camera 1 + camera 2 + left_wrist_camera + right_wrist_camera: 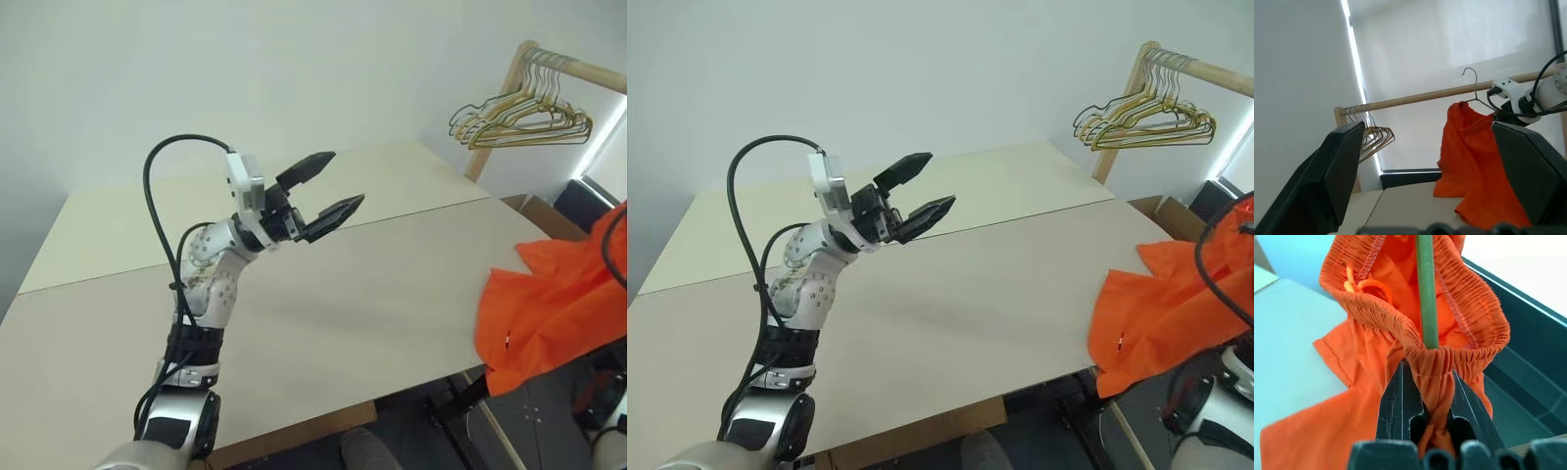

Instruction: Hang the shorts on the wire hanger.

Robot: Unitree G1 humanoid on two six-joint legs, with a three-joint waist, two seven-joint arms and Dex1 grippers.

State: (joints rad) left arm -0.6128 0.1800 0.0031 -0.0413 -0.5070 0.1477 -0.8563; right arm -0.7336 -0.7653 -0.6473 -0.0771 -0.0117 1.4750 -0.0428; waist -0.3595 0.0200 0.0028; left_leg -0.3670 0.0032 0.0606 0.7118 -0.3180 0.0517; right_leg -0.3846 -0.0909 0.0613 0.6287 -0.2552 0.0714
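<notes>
The right end effector (1427, 396) is clamped on the gathered waistband of the shorts (1376, 382), together with the green wire of the hanger (1426, 293) that runs through the waistband. The shorts are draped on the hanger, their lower cloth trailing over the far right edge of the table (343, 304). The left end effector (328, 191) is raised above the table, fingers apart, empty. Beyond, a wooden rail (1415, 99) carries spare hangers (519, 117). Hanging appears largely done; release and any placing on the rail are judged outstanding.
</notes>
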